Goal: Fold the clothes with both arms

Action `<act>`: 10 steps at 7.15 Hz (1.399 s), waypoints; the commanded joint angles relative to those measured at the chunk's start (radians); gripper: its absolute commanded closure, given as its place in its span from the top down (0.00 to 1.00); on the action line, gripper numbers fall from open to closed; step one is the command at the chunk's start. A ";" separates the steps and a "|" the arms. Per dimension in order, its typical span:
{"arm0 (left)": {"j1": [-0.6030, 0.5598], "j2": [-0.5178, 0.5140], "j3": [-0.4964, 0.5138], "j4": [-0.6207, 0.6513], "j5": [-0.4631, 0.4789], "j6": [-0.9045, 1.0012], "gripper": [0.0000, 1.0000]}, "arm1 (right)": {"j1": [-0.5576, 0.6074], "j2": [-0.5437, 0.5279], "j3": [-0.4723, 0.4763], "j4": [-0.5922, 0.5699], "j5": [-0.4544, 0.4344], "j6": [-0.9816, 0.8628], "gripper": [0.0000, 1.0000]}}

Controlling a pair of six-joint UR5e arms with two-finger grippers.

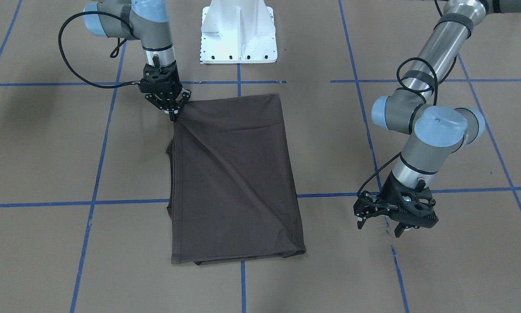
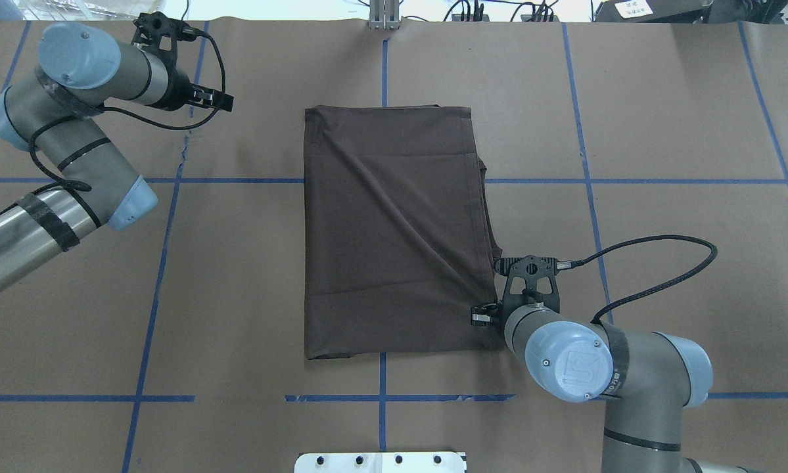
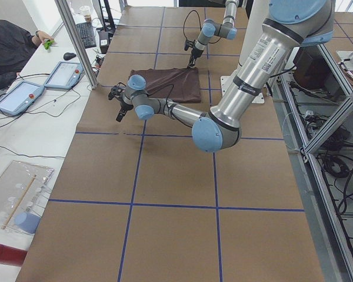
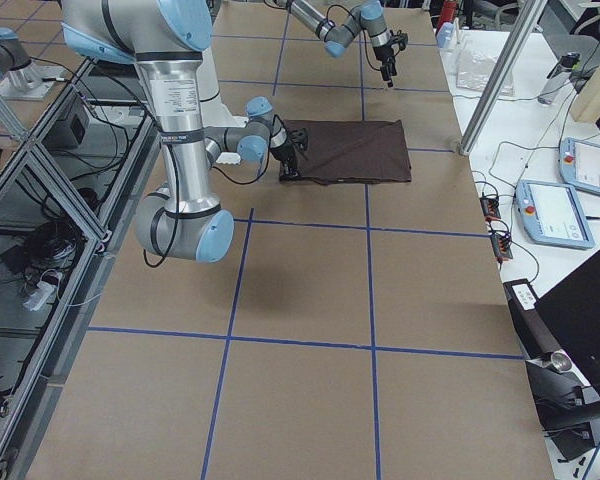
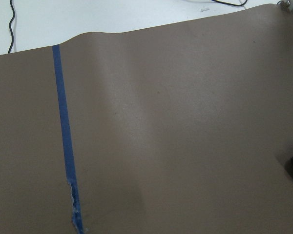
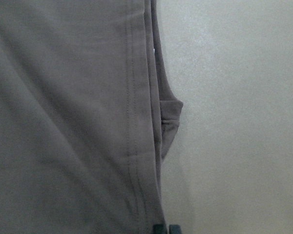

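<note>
The dark grey-brown T-shirt (image 1: 234,178) lies folded into a long rectangle on the brown paper, also seen from above (image 2: 394,230). A diagonal crease runs across it from the corner nearest the robot. My right gripper (image 1: 173,114) is at that corner, fingertips pinched together on the cloth; its wrist view shows the shirt's stitched edge (image 6: 132,122) and a sleeve end (image 6: 170,122). My left gripper (image 1: 379,226) hangs open and empty over bare paper, well off the shirt's left side. Its wrist view holds paper, a blue tape line (image 5: 63,131) and, past the paper's edge, a white surface with black cables.
The white pedestal base (image 1: 238,34) stands behind the shirt. Blue tape lines (image 2: 170,263) grid the paper. A side table with tablets (image 3: 65,73), a metal post (image 3: 76,41) and a seated person (image 3: 9,47) lies past the table's far edge.
</note>
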 commanded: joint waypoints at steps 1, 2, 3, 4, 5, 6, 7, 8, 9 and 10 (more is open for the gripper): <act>0.002 0.000 -0.003 0.000 -0.001 0.000 1.00 | 0.012 0.008 0.027 0.004 0.008 -0.009 1.00; 0.011 0.000 -0.023 0.002 -0.003 -0.023 1.00 | 0.051 0.008 0.046 0.037 0.055 -0.023 1.00; 0.034 0.001 -0.067 0.003 -0.003 -0.076 1.00 | 0.079 -0.009 0.049 0.162 0.104 -0.023 1.00; 0.081 0.025 -0.130 0.005 -0.003 -0.185 1.00 | 0.107 -0.035 0.049 0.262 0.145 -0.022 1.00; 0.156 0.088 -0.253 0.008 0.003 -0.295 1.00 | 0.134 -0.036 0.061 0.272 0.170 -0.011 1.00; 0.238 0.152 -0.379 0.011 0.017 -0.450 1.00 | 0.154 -0.035 0.061 0.272 0.170 0.004 1.00; 0.338 0.202 -0.476 0.014 0.104 -0.597 0.98 | 0.177 -0.033 0.061 0.271 0.178 0.006 1.00; 0.445 0.237 -0.538 0.018 0.203 -0.744 0.73 | 0.202 -0.035 0.061 0.271 0.205 0.006 1.00; 0.519 0.271 -0.578 0.018 0.250 -0.869 0.57 | 0.213 -0.035 0.061 0.271 0.218 0.006 1.00; 0.585 0.297 -0.601 0.018 0.311 -0.947 0.57 | 0.214 -0.035 0.061 0.271 0.218 0.007 1.00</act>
